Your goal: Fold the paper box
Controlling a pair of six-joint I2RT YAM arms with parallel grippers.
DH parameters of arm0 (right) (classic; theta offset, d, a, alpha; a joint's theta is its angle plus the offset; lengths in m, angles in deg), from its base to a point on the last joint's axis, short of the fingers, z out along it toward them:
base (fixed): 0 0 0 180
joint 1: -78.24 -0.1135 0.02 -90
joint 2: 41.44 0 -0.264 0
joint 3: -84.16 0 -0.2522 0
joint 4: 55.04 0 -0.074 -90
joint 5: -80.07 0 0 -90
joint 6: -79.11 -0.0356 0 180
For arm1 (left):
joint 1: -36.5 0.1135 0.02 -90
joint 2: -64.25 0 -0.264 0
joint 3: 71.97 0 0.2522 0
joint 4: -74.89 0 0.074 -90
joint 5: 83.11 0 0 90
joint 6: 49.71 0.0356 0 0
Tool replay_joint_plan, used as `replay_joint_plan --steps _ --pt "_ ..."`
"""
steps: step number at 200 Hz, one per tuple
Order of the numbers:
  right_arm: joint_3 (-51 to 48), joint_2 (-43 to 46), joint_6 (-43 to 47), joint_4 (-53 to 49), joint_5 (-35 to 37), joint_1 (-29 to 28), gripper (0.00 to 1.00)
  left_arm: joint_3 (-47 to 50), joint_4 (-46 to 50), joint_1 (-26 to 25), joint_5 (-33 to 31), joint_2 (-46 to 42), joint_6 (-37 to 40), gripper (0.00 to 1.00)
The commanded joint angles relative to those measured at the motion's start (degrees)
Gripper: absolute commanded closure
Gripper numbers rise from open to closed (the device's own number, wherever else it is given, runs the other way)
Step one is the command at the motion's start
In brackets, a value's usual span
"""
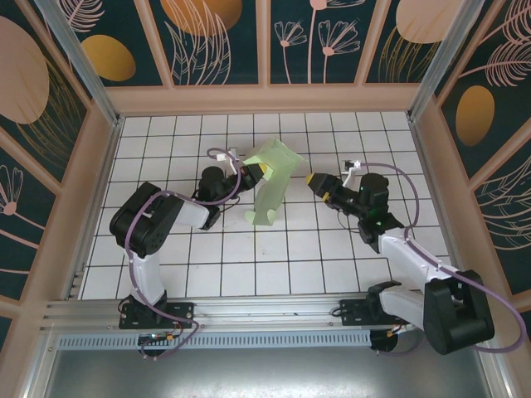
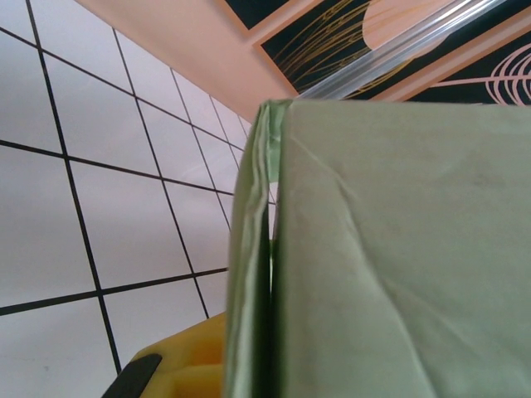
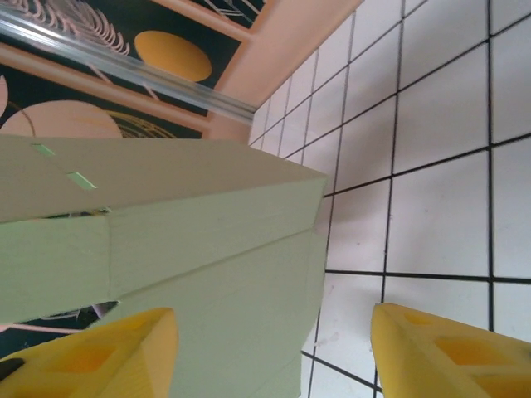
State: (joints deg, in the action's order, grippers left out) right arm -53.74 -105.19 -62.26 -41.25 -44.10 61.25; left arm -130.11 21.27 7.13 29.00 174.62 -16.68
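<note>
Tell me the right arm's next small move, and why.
Probably ease the right gripper toward the paper box and close on its side panel. Its fingers stand wide open with the card beside just one of them, while the left gripper seems to hold the opposite edge, steadying it.

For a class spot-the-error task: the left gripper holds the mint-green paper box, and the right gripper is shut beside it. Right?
No: the right gripper is open, fingers spread, as the right wrist view shows. The left gripper does hold the paper box.
</note>
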Motion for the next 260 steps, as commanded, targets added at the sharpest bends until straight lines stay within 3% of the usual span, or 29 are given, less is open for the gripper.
replay_joint_plan --steps 1,82,137,177,223,237,260 --pt "3.31 -0.81 -2.2 6.13 -1.93 -0.94 0.4 -1.22 -3.07 0.01 0.96 0.5 -0.57 1.0" --pt "7.05 -6.55 -5.39 12.62 -2.49 -5.22 0.42 -1.62 -2.79 0.01 0.48 0.9 0.88 1.0" --pt "8.66 -8.73 -7.51 10.94 0.34 -6.48 0.75 -1.42 -1.26 0.01 -0.01 0.51 2.86 1.0" --pt "9.78 -8.4 -6.07 -0.15 4.89 -6.52 0.85 -0.8 -0.65 0.03 -2.97 0.51 2.28 1.0" --pt "9.54 -7.97 -6.71 -1.24 4.96 -6.65 0.98 -1.59 3.53 -0.04 -4.74 -0.45 5.25 1.0" --pt "9.71 -7.32 -6.09 -2.23 5.43 -6.67 0.97 -1.54 4.11 -0.04 -5.18 -0.76 5.83 1.0" --pt "10.06 -6.71 -5.55 -3.61 6.12 -6.9 0.78 -1.51 5.86 -0.08 -6.34 -1.11 7.0 1.0"
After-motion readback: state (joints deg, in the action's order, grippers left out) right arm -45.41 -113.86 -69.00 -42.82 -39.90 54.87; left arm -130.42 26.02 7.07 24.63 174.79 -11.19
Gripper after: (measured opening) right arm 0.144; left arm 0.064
